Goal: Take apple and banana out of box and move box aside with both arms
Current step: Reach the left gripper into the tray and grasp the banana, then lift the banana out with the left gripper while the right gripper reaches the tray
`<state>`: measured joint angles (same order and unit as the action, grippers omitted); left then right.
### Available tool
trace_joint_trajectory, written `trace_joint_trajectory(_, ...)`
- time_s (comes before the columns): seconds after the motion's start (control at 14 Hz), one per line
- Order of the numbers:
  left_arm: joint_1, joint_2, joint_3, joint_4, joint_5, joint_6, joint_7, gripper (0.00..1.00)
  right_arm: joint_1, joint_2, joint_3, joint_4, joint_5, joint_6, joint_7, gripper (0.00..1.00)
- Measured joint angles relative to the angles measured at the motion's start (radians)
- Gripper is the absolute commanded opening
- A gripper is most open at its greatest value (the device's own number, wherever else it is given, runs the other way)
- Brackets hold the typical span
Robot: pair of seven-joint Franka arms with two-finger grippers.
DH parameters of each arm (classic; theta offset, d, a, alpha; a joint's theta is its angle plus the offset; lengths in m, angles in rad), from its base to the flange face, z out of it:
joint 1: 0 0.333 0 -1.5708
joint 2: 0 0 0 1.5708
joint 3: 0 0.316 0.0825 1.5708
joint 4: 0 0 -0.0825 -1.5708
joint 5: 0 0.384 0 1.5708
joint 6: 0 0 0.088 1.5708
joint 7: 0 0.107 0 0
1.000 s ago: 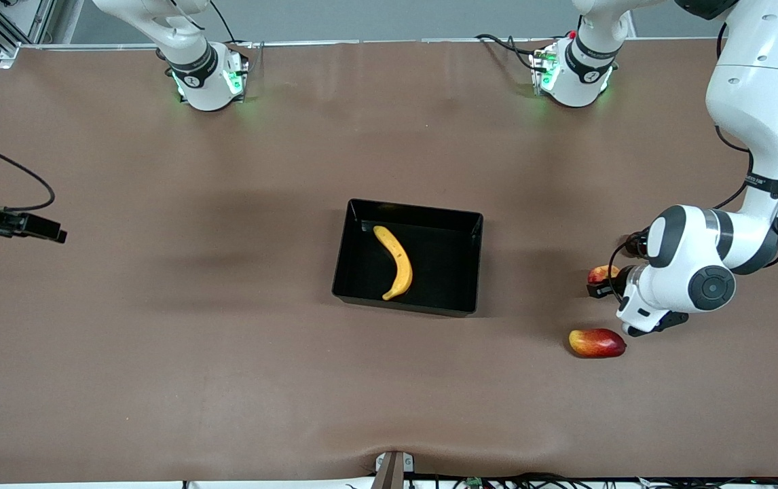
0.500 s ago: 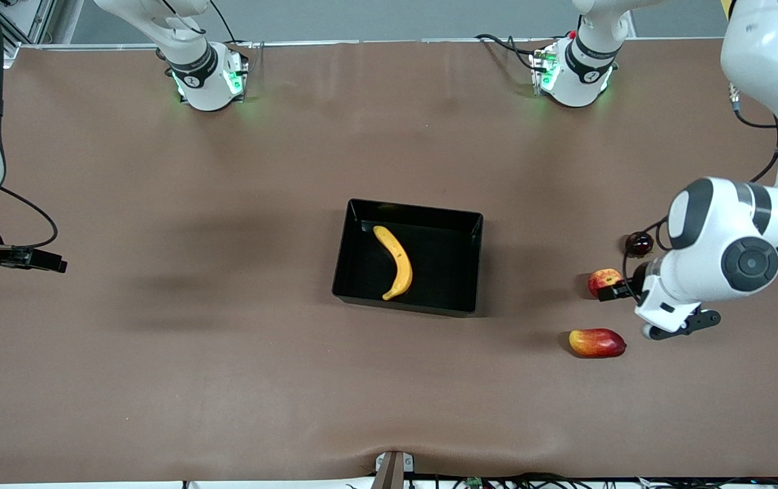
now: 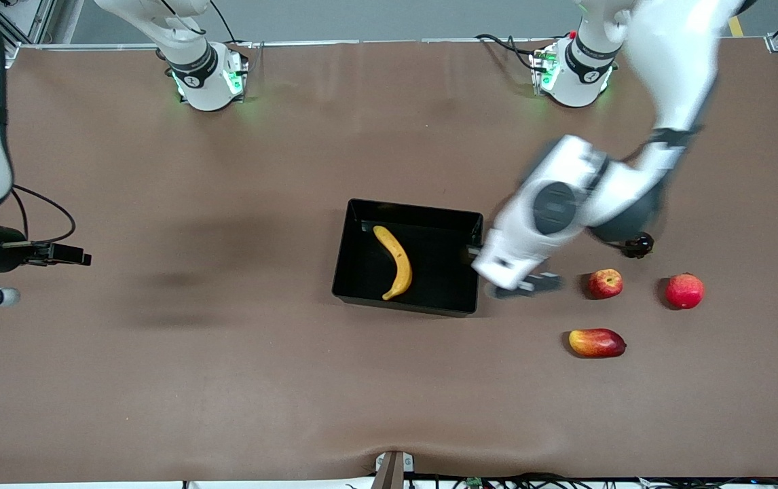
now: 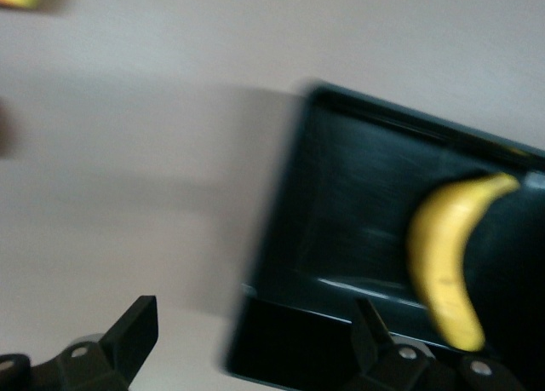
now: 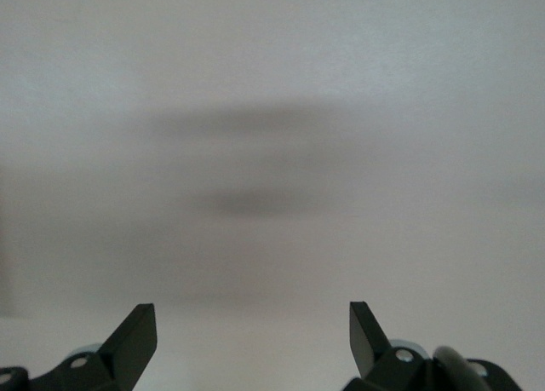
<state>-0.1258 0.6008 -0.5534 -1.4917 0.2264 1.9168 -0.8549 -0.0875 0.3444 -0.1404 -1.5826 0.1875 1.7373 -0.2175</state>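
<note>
The black tray (image 3: 445,273) lies mid-table with the yellow banana (image 3: 396,261) in it. The small red apple (image 3: 605,283) with a yellow patch sits on the table toward the left arm's end. My left gripper (image 3: 474,252) is open and empty over the tray's wall at that end. In the left wrist view its jaws (image 4: 255,340) stand wide on either side of the tray's wall (image 4: 298,340), with the banana (image 4: 447,272) in sight. My right gripper (image 3: 80,258) is open and empty at the right arm's end, over bare table in the right wrist view (image 5: 253,340).
An oval red-yellow mango (image 3: 597,343) lies nearer the front camera than the apple. A larger pinkish-red round fruit (image 3: 685,291) sits beside the apple, toward the left arm's end. A small dark round thing (image 3: 637,244) lies just farther back than the apple.
My left arm has swung from beside the apple to the tray's end, which uncovered the pinkish-red fruit. My right gripper has shifted slightly toward the table's middle. The fruits and tray have not moved.
</note>
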Motion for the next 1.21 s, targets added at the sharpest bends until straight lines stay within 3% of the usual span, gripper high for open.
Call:
trace_joint_trajectory(0.21,-0.14,0.085,0.044,0.049,0.013,0.13,-0.046,1.0,-0.005,-0.003,0.004,0.0,0.022,-0.054,-0.017,1.0)
trace_joint_trajectory(0.57,-0.429,0.213,0.272,0.08,0.028,0.337,-0.043,1.0,0.093,-0.009,0.011,0.001,-0.036,-0.061,0.059,1.0)
trace_joint_trajectory(0.79,-0.481,0.271,0.314,0.09,0.028,0.359,-0.039,0.96,0.108,-0.012,0.012,0.0,-0.036,-0.081,0.102,1.0)
trace_joint_trajectory(0.93,-0.478,0.297,0.316,0.093,0.028,0.364,-0.035,0.22,0.153,-0.014,0.014,0.0,-0.036,-0.087,0.181,1.0)
trace_joint_trajectory(1.0,-0.479,0.307,0.316,0.093,0.028,0.37,-0.036,0.0,0.181,-0.014,0.015,0.0,-0.036,-0.087,0.214,1.0)
trace_joint_trajectory(1.21,-0.488,0.312,0.313,0.107,0.028,0.376,-0.042,0.0,0.24,-0.014,0.017,-0.016,-0.036,-0.084,0.248,1.0)
